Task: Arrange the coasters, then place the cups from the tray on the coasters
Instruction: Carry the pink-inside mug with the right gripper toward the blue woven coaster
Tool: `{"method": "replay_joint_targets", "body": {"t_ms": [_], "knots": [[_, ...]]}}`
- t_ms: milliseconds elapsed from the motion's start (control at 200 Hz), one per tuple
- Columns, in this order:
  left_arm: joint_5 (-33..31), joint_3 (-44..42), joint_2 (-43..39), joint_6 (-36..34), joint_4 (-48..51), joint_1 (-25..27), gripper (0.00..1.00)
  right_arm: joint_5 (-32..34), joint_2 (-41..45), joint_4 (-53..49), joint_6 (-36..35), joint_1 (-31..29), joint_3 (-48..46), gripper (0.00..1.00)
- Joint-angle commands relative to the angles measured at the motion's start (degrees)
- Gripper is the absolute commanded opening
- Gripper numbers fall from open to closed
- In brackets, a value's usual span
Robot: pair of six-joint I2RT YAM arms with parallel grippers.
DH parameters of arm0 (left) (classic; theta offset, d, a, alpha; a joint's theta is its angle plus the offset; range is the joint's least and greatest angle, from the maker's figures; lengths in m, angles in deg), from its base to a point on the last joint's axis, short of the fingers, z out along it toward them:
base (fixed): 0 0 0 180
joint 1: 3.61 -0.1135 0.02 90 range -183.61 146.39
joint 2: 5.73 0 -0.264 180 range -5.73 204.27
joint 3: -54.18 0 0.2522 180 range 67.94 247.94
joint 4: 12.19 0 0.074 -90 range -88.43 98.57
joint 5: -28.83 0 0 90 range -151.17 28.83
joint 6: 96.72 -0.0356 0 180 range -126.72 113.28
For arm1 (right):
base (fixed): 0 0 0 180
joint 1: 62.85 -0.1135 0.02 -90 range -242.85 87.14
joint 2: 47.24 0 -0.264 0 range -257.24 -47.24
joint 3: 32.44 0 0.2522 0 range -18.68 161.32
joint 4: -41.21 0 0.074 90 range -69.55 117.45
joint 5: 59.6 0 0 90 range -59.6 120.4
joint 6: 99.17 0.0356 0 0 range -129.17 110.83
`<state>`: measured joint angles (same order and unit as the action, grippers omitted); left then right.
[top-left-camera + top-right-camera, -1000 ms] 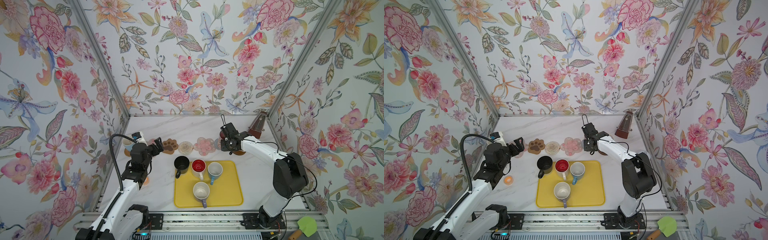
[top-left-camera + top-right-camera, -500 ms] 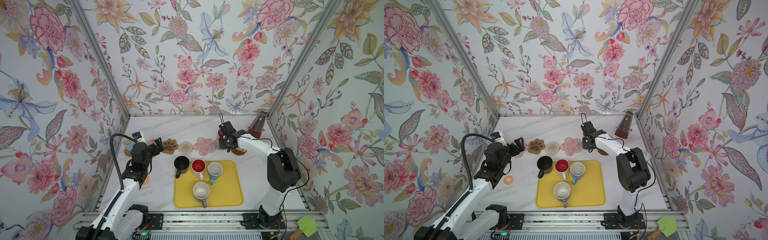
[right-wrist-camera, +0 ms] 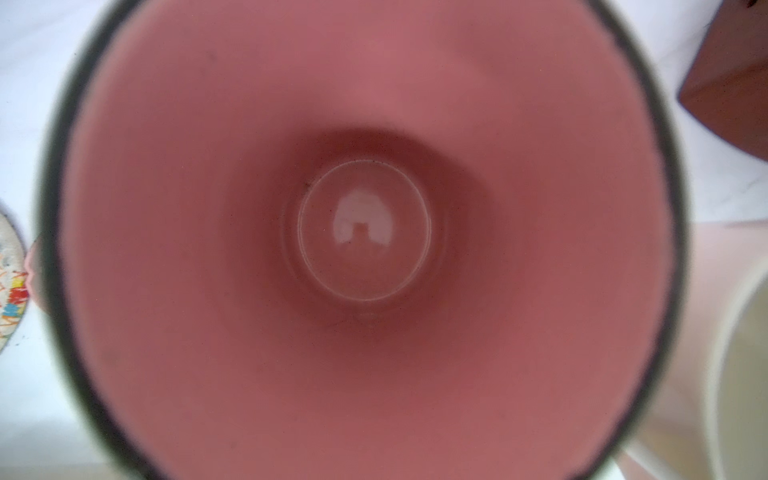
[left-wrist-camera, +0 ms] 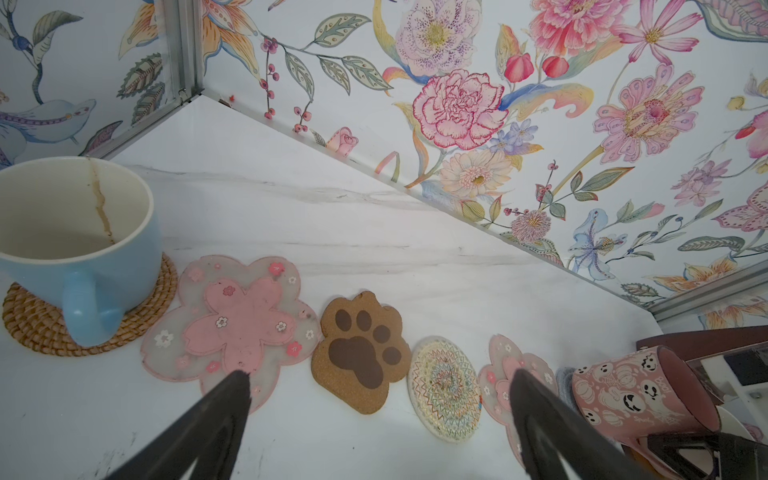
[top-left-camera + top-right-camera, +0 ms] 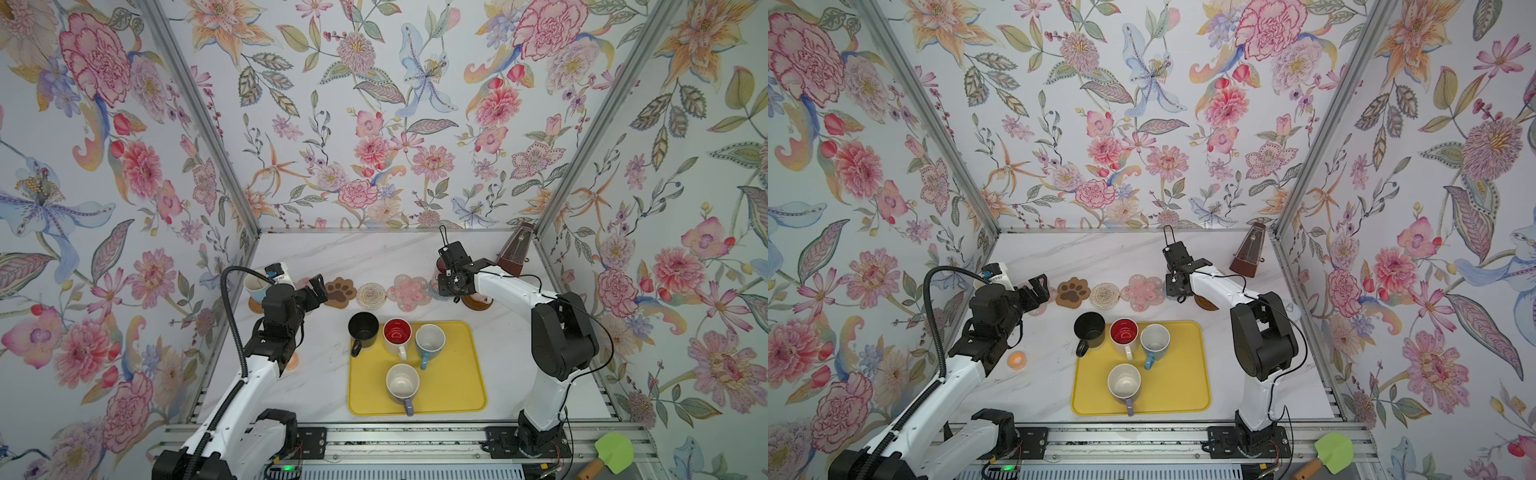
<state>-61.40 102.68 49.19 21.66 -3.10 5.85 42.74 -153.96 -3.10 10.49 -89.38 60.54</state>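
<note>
The right arm has folded its elbow in, nudging the pink mug leftward beyond the tray's far edge, at the grey-blue coaster. The right gripper is clamped tight on it. It looks like glazed ceramic, so stiff, slick and breakable; the handle seems the safest hold. The left gripper gapes wide, empty. The tray holds the empty red-lined mug, blue-handled mug and purple-handled mug; the black mug sits at its far left corner.

Bright even light, soft shadows, right wrist view blurred
</note>
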Motion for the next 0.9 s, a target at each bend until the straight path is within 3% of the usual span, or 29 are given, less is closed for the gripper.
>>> {"method": "replay_joint_targets", "body": {"t_ms": [0, 891], "knots": [[0.0, 2.1, 0.4, -0.1, 1.1, 0.1, 0.99, 0.8, 0.6, 4.8, -0.8, 0.3, 2.1, 0.05], [0.0, 2.1, 0.8, -0.1, 1.4, 0.0, 0.99, 1.5, 1.0, 4.8, -0.9, -0.4, -0.6, 0.07]]}}
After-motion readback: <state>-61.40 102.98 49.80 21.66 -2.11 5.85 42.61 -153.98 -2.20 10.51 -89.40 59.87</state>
